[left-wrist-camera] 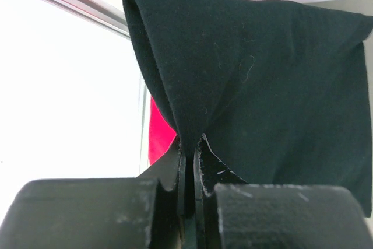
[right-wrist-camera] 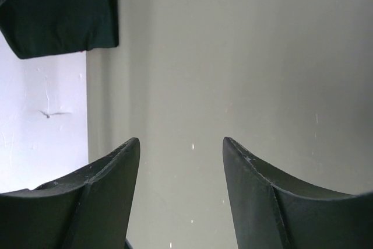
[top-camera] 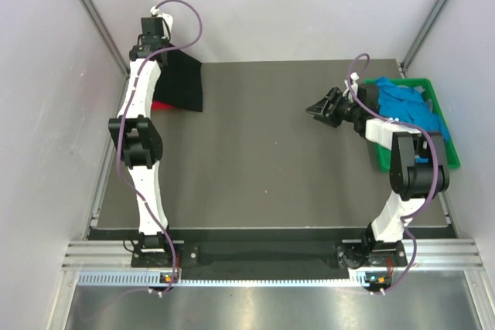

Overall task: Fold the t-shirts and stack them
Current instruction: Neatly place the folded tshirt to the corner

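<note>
black shirt [top-camera: 184, 81] left, crate [top-camera: 418, 80] right; centre free

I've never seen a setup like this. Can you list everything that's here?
black t-shirt: one, black, far left corner of the table
red t-shirt: one, magenta-red, peeking out at the black one's edge
blue t-shirts: count unclear, bright blue, heaped in the crate
crate: one, green, right edge
table: one, dark grey
arms: two, white and black, bases at near edge
left end effector: shut on the black t-shirt
right end effector: open, empty, over bare table
</note>
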Action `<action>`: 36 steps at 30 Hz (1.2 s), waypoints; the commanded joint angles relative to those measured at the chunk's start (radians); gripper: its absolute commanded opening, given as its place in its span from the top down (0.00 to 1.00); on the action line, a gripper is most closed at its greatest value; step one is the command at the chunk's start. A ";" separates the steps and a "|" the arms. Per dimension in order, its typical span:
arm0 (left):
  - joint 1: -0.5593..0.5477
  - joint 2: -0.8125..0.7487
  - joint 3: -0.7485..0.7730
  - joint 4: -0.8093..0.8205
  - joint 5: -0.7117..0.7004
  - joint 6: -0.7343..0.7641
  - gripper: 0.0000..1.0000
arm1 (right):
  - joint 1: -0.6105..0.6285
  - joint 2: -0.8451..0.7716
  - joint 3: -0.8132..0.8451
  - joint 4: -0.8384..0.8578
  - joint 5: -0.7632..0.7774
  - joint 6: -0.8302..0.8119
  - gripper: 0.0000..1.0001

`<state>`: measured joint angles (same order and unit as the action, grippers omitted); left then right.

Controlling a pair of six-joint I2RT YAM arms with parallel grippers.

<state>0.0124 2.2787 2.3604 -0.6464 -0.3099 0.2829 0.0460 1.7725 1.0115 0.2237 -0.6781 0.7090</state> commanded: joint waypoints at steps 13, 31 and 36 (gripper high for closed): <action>0.038 0.036 0.046 0.172 -0.089 0.148 1.00 | 0.014 0.030 0.058 0.011 0.009 -0.043 0.40; 0.101 0.145 -0.064 0.419 -0.244 0.208 0.37 | 0.031 0.068 0.033 0.040 0.022 -0.040 0.39; 0.083 0.073 -0.073 0.346 -0.219 0.095 0.33 | 0.046 0.053 0.064 -0.049 0.046 -0.086 0.38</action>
<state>0.1032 2.4329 2.2959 -0.3508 -0.4992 0.4511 0.0700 1.8408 1.0344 0.2070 -0.6514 0.6746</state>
